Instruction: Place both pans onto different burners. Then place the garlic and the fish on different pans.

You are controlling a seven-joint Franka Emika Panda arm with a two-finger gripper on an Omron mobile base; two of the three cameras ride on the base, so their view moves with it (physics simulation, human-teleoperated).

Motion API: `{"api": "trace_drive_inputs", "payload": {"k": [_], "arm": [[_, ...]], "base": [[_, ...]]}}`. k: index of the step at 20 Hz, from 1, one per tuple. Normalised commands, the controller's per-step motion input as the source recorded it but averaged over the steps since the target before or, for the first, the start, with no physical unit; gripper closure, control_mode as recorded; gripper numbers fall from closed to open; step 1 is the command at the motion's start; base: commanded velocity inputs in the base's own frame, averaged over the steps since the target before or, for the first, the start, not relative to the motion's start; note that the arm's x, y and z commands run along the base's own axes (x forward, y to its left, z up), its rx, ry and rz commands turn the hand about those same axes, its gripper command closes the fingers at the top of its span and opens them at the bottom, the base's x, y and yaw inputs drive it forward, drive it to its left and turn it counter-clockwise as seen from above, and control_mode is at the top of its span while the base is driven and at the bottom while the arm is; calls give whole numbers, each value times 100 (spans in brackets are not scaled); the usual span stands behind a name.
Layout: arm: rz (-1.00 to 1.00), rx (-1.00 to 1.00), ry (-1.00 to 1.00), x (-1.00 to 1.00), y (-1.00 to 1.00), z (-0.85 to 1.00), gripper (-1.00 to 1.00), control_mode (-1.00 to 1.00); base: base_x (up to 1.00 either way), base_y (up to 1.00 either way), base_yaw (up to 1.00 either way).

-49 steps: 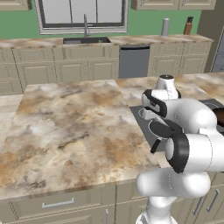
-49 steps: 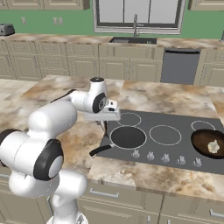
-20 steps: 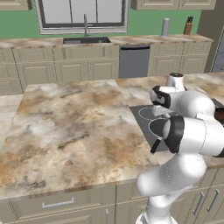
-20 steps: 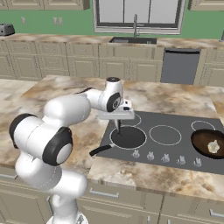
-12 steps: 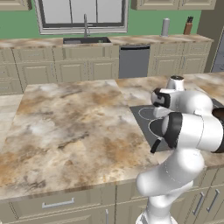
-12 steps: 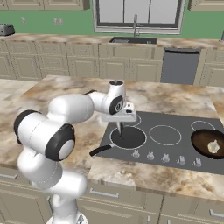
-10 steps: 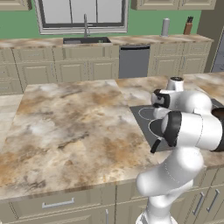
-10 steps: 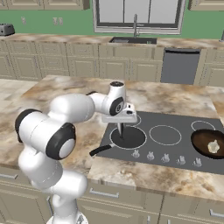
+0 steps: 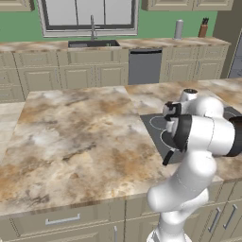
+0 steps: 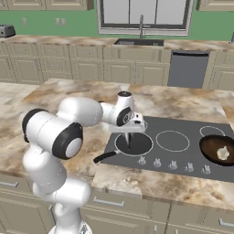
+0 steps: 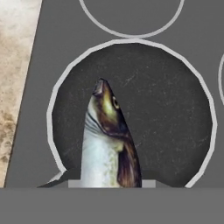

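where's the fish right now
The fish hangs head-down in the pincer just above the middle of the flat black pan, which sits at the left end of the cooktop in the right base view.

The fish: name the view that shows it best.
The hand view: the fish hangs head-first over the black pan, markings plain. In the right base view it is a thin sliver under the gripper; the left base view hides it.

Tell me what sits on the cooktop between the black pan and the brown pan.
In the right base view, between the black pan and the brown pan lies bare glass cooktop carrying one empty large ring burner; no object rests there.
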Motion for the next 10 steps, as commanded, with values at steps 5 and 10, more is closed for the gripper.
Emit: {"api": "trace_drive_inputs", "payload": {"k": [5, 10], "arm": [[3, 0, 0, 8, -10, -26, 100, -100], [3, 0, 0, 10, -4, -29, 100, -100]], "base": [[0, 0, 0], [0, 0, 0]]}}
